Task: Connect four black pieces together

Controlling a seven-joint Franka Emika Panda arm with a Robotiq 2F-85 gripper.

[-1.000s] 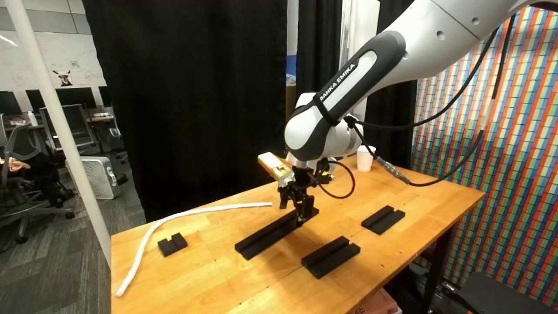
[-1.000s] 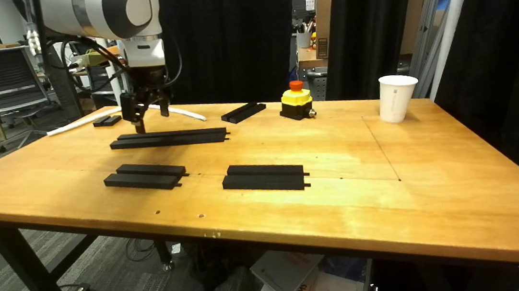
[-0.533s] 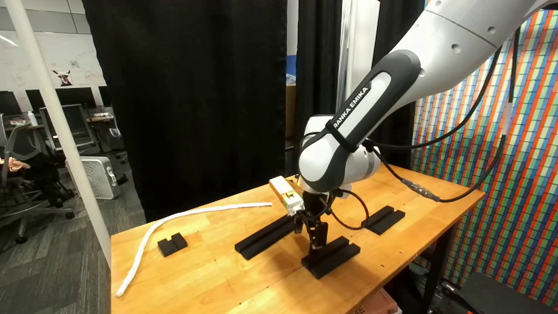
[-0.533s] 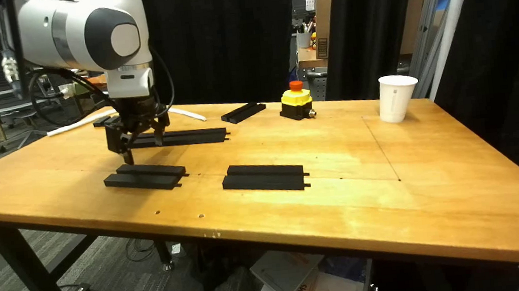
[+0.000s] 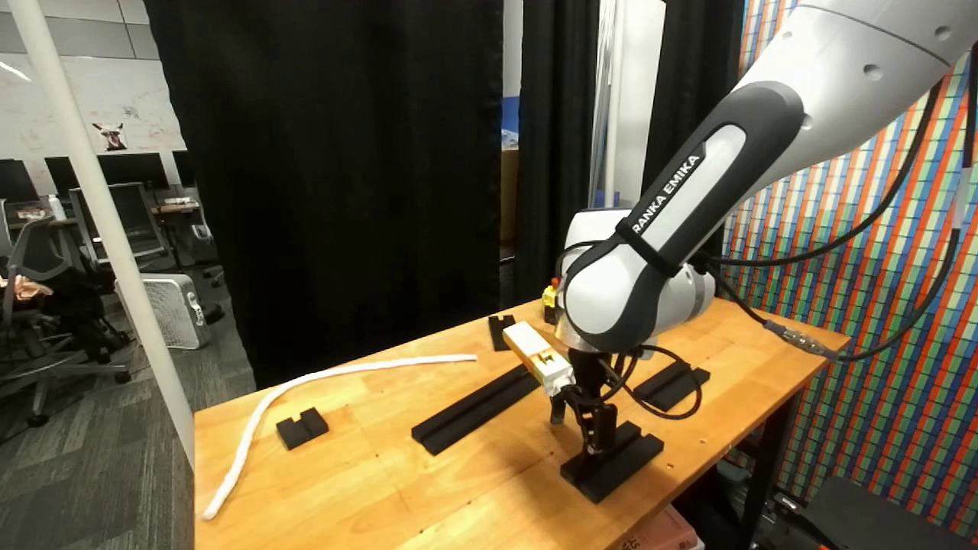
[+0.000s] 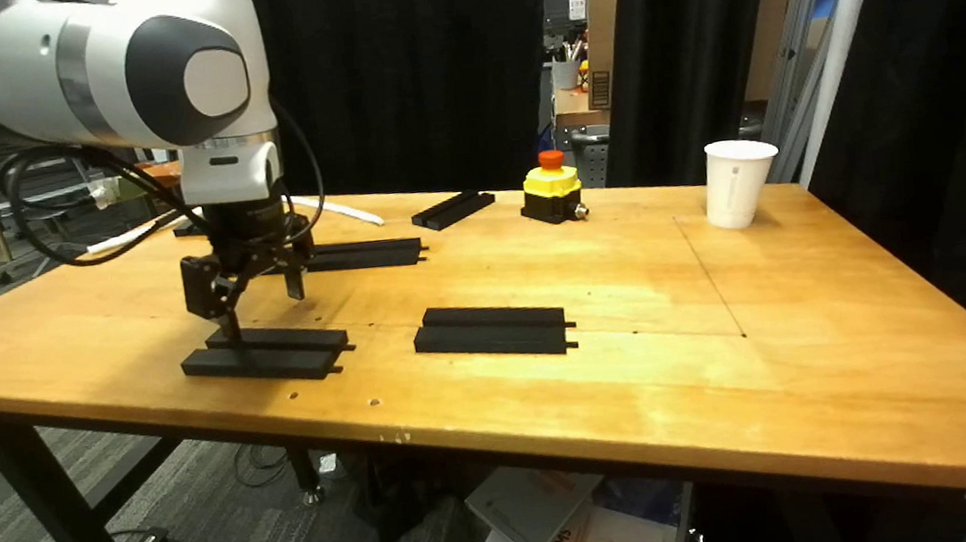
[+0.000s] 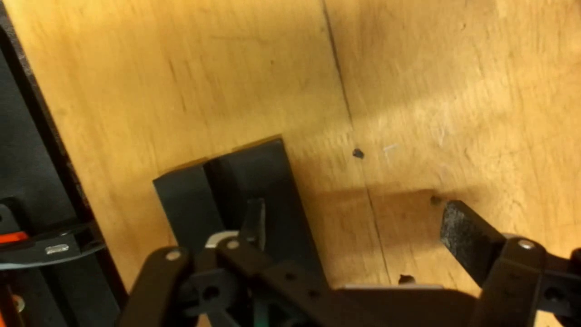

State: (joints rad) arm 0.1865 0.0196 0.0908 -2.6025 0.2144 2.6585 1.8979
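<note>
Black bars with a central groove lie flat on the table. A long black strip [image 5: 466, 410] [image 6: 369, 254], about two bars long, lies farther back, partly hidden by my arm; its seam is unclear. One single bar [image 5: 630, 464] [image 6: 277, 360] lies near the table's front edge; another [image 5: 671, 384] [image 6: 494, 334] lies apart from it, end to end with a gap. My gripper [image 5: 574, 432] [image 6: 263, 314] points down, open and empty. In the wrist view the gripper [image 7: 354, 218] has one fingertip at the groove of the near bar [image 7: 186, 200]; the other is over bare wood.
Two smaller black blocks [image 5: 302, 428] [image 6: 453, 209] and a white cable [image 5: 336, 373] lie towards the back. A yellow and red button box [image 6: 552, 187] and a white paper cup [image 6: 739, 183] stand on the table. The table's front edge [image 6: 500, 435] is close to the near bar.
My gripper has come down and forward from the long strip to the near bar. In the last half second that bar has slid towards the table's front edge with my finger at it.
</note>
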